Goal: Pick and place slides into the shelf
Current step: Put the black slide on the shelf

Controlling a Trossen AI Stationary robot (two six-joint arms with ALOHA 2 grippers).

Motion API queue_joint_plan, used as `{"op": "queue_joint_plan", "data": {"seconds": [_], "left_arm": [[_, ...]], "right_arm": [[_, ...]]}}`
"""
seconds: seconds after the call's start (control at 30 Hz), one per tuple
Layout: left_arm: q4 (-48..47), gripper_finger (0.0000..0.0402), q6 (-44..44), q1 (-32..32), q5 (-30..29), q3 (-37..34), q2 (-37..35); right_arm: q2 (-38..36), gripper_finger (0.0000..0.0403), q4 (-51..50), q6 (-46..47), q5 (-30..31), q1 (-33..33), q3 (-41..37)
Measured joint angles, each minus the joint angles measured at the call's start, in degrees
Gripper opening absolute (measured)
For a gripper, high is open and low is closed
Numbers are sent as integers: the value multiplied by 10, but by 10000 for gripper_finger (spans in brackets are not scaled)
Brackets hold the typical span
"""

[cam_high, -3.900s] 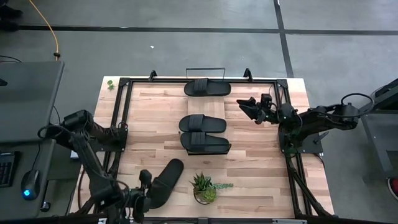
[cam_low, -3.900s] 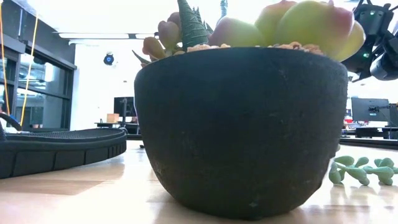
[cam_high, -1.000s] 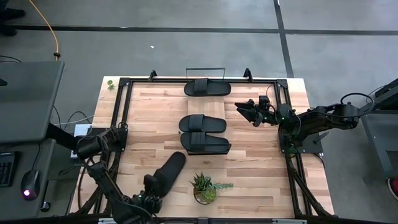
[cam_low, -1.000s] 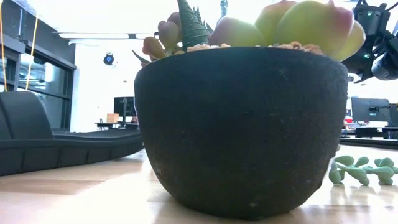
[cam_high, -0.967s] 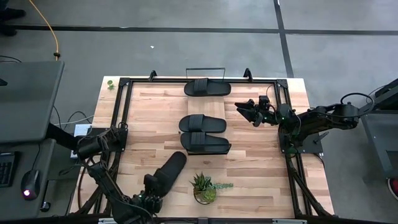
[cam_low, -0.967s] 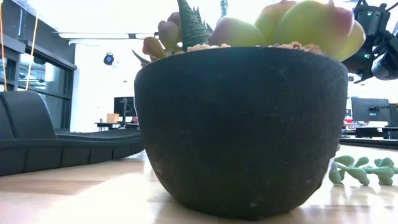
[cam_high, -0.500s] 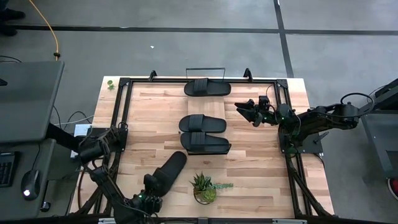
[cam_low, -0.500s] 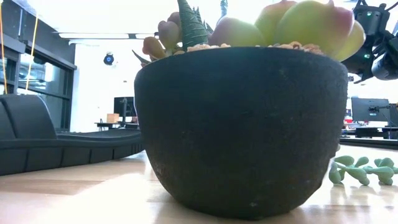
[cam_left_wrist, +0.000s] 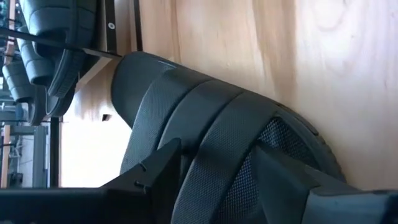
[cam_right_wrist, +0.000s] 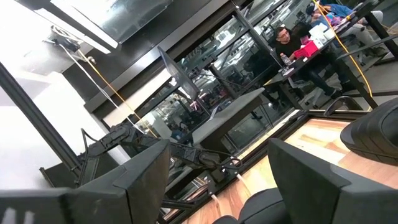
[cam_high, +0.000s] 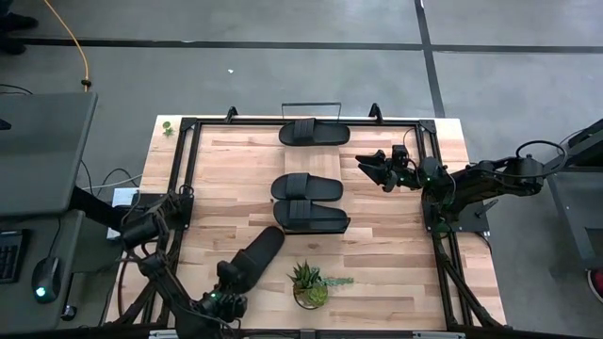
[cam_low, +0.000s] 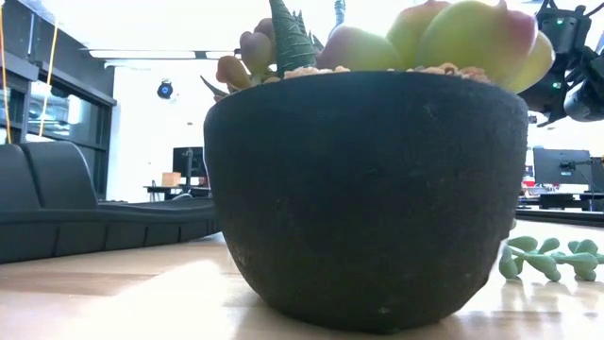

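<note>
From above, the left gripper (cam_high: 229, 282) sits at 7 o'clock on the table (cam_high: 217, 188), fingers closing on a slanted slide (cam_high: 252, 258). Three other slides (cam_high: 308, 187) lie flat. Down low, a plant pot (cam_low: 363, 189) hides most things. The right gripper (cam_high: 375, 168), at 2 o'clock, has its fingers apart.

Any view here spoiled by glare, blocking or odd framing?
Low view: the black plant pot sits right at the lens and hides most of the table, and the room behind is washed out bright. Left wrist view: a slide fills the picture. Right wrist view: tilted, aimed into the room, bright ceiling lights.
</note>
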Motion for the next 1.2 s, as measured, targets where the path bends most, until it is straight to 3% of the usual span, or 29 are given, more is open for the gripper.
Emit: {"op": "queue_joint_plan", "data": {"seconds": [0.83, 1.2], "left_arm": [[-5, 10, -5, 25, 28, -1, -1], [-59, 8, -9, 24, 49, 23, -1]], "right_arm": [[0, 259, -2, 0, 1, 0, 0], [0, 259, -2, -7, 1, 0, 0]]}}
